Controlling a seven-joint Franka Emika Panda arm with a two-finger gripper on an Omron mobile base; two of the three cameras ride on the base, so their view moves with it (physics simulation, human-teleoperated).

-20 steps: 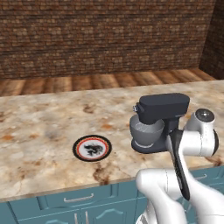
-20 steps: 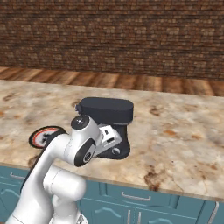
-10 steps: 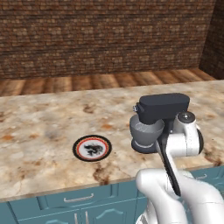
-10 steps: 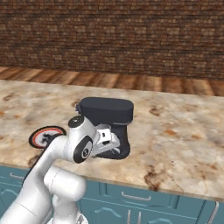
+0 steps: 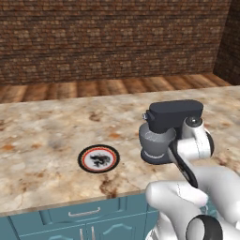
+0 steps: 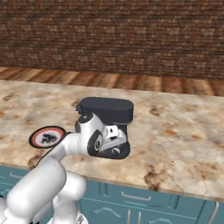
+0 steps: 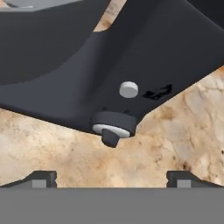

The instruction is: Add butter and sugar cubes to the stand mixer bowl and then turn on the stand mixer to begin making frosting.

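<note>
From the left base view, the stand mixer (image 5: 176, 126) sits on the marble counter (image 5: 47, 136) toward its right end, a little back from the front edge, its bulky dark head lowered over the stand mixer bowl (image 5: 157, 145). The white arm reaches in beside the machine on its right side, apparently because the controls sit there. A black-and-red-rimmed plate (image 5: 98, 158) lies near the front edge, well apart from the bowl on its left; no yellow block can be made out on it at this size, so whether the butter has gone into the bowl cannot be told.

From the right base view, the arm's wrist is pressed close to the near side of the stand mixer (image 6: 107, 111), level with its column, covering most of the base. The plate (image 6: 47, 137) rests toward the counter's (image 6: 183, 131) front-left edge.

From the hand view, the gripper (image 7: 111, 178) faces the dark slate body of the mixer, its 2 fingertips (image 7: 41, 178) spread as wide as they go and holding nothing. The small knob (image 7: 113, 127) on the mixer's underslung side lies between and just ahead of them, not yet touched, which suggests the hand is lined up to switch the machine on.
</note>
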